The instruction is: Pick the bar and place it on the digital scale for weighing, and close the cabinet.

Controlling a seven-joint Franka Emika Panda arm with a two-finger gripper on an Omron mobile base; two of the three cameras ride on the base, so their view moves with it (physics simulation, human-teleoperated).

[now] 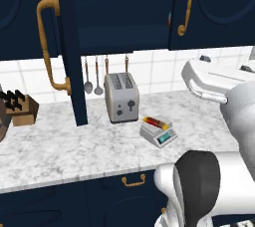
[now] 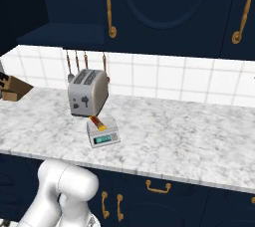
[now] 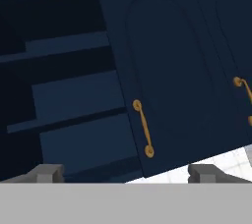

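The bar [image 1: 156,122] in its red and yellow wrapper lies flat on top of the digital scale [image 1: 159,135], which stands on the marble counter in front of the toaster. From the right, the bar [image 2: 96,122] sticks out past the back edge of the scale [image 2: 103,135]. The cabinet [image 1: 124,12] above the counter has one door [image 1: 72,66] swung out towards me, brass handle [image 1: 50,47] on its outer face. In the hand view my gripper [image 3: 125,176] is open and empty, facing the cabinet's dark shelves [image 3: 64,95] and the shut neighbouring door [image 3: 172,85].
A silver toaster [image 1: 121,96] stands behind the scale. Utensils [image 1: 92,77] hang on the tiled wall, and a knife block [image 1: 21,108] sits at the far left. Navy drawers [image 2: 158,191] run under the counter edge. My arm's white links [image 1: 211,79] rise at the right.
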